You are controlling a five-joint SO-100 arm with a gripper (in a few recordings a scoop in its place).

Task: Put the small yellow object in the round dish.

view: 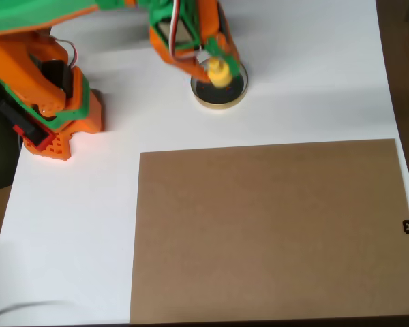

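Note:
The round dish [222, 103], with a cream rim and a dark inside, stands on the white table near the top middle of the overhead view. The small yellow object [219, 74] is over the dish's inside, at the tips of my orange and green gripper [220, 66]. The gripper reaches down from the top edge and its fingers close around the yellow piece. The gripper covers the far part of the dish. I cannot tell whether the yellow piece touches the dish floor.
A large brown cardboard sheet [269, 228] covers the lower right of the table. The arm's orange base [54, 109] stands at the left. A small black clip [407, 227] sits at the sheet's right edge. The table's right edge runs close to the sheet.

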